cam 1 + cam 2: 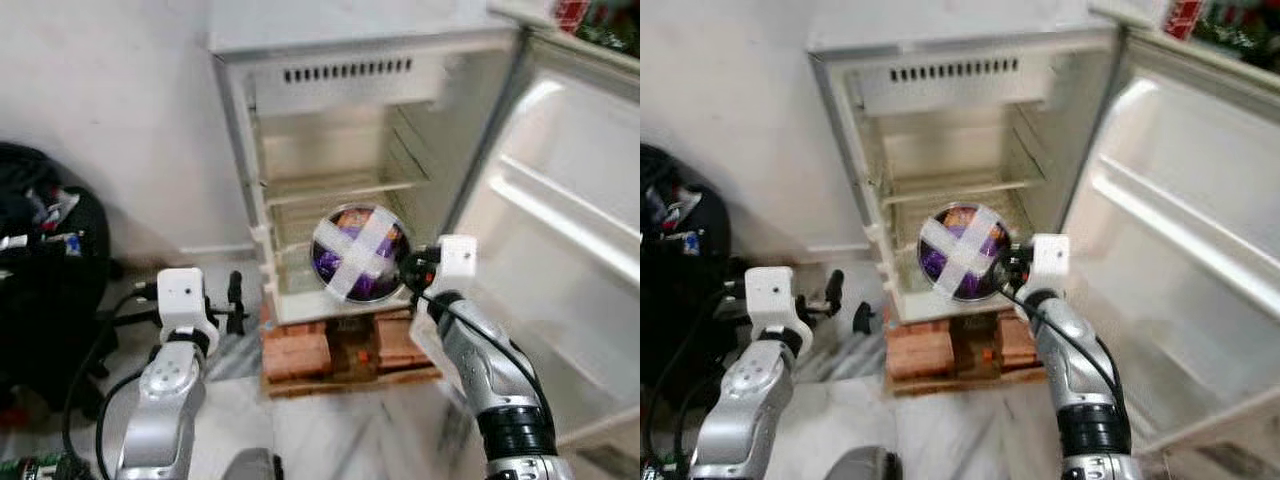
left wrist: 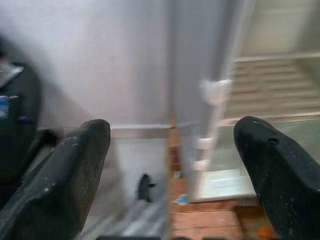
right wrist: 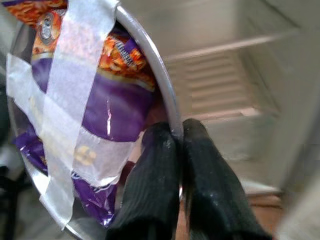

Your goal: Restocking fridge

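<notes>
While the right gripper [image 3: 175, 137] pinches the rim of a steel bowl [image 1: 358, 254] of purple snack packets sealed under crossed tape, the bowl hangs on edge before the open fridge [image 1: 340, 150], just outside the front edge of its lower compartment. To seat it well, I'd level the bowl first, then ease it past the front lip toward the back wall; the wire shelf [image 1: 340, 185] above looks bare, though blur makes that uncertain. The left gripper [image 2: 170, 165] hovers spread and empty beside the fridge's left wall.
</notes>
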Controlling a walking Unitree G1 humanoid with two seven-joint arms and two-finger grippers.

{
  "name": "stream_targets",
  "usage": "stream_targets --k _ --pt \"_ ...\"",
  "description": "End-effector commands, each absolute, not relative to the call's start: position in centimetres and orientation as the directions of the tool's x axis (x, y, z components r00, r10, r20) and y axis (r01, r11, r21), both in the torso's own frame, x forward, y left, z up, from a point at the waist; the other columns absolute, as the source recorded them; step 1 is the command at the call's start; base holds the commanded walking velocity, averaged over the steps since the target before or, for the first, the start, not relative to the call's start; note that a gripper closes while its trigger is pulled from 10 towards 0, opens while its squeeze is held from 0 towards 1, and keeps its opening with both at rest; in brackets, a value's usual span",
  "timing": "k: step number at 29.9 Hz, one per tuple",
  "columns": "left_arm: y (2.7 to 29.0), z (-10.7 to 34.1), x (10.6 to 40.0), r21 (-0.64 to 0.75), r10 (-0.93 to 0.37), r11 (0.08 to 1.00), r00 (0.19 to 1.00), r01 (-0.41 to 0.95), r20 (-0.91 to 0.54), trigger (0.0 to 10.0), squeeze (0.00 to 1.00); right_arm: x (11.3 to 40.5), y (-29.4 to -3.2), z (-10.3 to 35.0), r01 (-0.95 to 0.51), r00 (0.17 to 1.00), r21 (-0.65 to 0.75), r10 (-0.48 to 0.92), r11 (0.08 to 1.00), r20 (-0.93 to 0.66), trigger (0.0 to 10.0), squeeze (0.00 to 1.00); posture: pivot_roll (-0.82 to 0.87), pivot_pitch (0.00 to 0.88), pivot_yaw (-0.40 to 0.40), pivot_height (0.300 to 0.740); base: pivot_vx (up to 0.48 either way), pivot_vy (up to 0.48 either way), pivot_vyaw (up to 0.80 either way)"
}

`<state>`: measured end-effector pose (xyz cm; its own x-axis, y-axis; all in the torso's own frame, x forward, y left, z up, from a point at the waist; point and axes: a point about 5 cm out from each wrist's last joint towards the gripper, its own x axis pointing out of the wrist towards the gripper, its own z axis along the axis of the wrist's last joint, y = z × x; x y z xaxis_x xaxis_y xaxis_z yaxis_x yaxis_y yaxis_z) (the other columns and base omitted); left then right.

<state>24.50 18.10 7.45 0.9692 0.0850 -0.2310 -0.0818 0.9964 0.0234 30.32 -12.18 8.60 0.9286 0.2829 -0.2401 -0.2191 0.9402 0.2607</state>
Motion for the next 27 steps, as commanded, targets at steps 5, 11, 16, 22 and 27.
stream_targets --k 5,11,16,22,27 --pt "17.4 7.8 24.7 0.003 0.062 0.998 0.973 -0.063 -0.224 10.0 0.0 30.8 -13.4 9.0 -0.199 0.94 0.242 0.255 0.95 -0.226 10.0 0.0 0.06 0.064 -0.017 0.74 0.353 0.0 0.0" --pt "17.1 7.6 24.8 -0.025 0.048 0.998 0.97 -0.056 -0.238 10.0 0.0 30.8 -13.5 9.1 -0.203 0.939 0.238 0.258 0.95 -0.227 10.0 0.0 0.06 0.065 -0.017 0.74 0.325 0.288 0.0" --pt "17.0 7.5 24.8 -0.028 0.047 0.998 0.968 -0.055 -0.245 10.0 0.0 30.8 -13.4 8.9 -0.206 0.937 0.237 0.261 0.95 -0.231 10.0 0.0 0.06 0.066 -0.016 0.74 0.3 0.375 0.0" --pt "16.9 7.6 24.8 -0.024 0.045 0.998 0.97 -0.053 -0.238 10.0 0.0 30.8 -13.2 9.0 -0.212 0.936 0.243 0.269 0.947 -0.229 10.0 0.0 0.06 0.065 -0.017 0.74 0.228 0.381 0.0" --pt "16.4 7.8 25.0 -0.02 0.032 0.999 0.972 -0.037 -0.231 10.0 0.0 30.9 -13.3 9.0 -0.204 0.938 0.243 0.261 0.948 -0.228 10.0 0.0 0.06 0.064 -0.017 0.74 0.0 0.068 0.0"
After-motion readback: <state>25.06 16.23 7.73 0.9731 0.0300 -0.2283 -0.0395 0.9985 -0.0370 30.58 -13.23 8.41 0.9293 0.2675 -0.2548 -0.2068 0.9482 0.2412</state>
